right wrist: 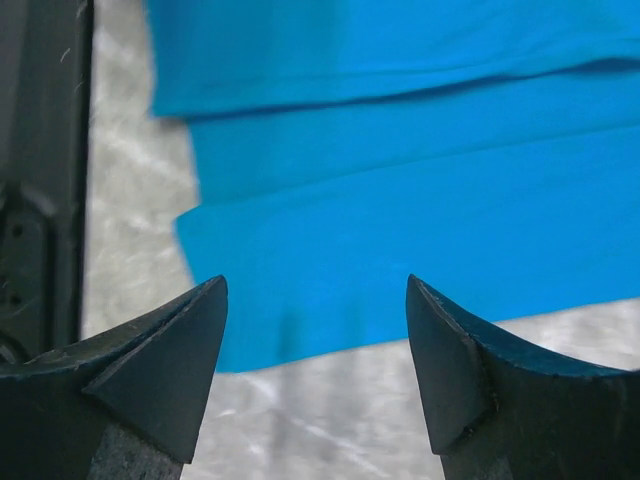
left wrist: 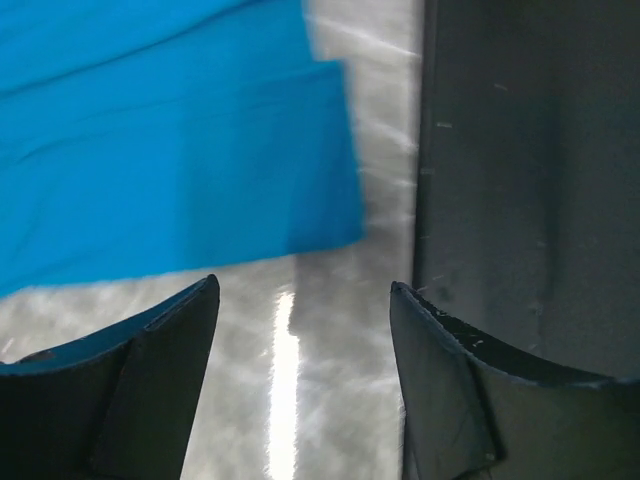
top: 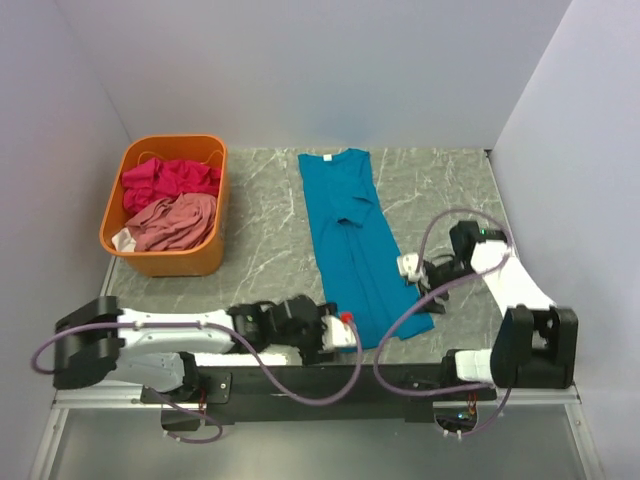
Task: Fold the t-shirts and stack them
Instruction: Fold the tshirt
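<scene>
**Teal shirt in a long strip, both grippers spread at its near end**

We judge the step as the crosswise fold: take the hem end and carry it toward the collar. To do it well, we'd pinch every layer at each hem corner. The right wrist view shows stacked edges stepping back, so a shallow bite would catch only the top one. We'd lift both corners together, keep them level, and lay the hem square so the strip doesn't skew.

The left gripper (left wrist: 303, 288) is spread wide with nothing between its fingers, only bare table (top: 260, 250). The teal t-shirt (top: 348, 235) lies just ahead of it and off to the left, not yet inside the gap.

The right gripper (right wrist: 316, 284) is also spread and holds nothing. The shirt's edge sits just ahead, roughly centred between its tips.

From above, the shirt runs collar-far, hem-near. The left gripper is at the near hem corner and the right one just beside the right edge.

The magenta t-shirt (top: 170, 180) and salmon t-shirt (top: 175, 222) sit bunched in the orange basket (top: 170, 262), well apart at far left.
</scene>
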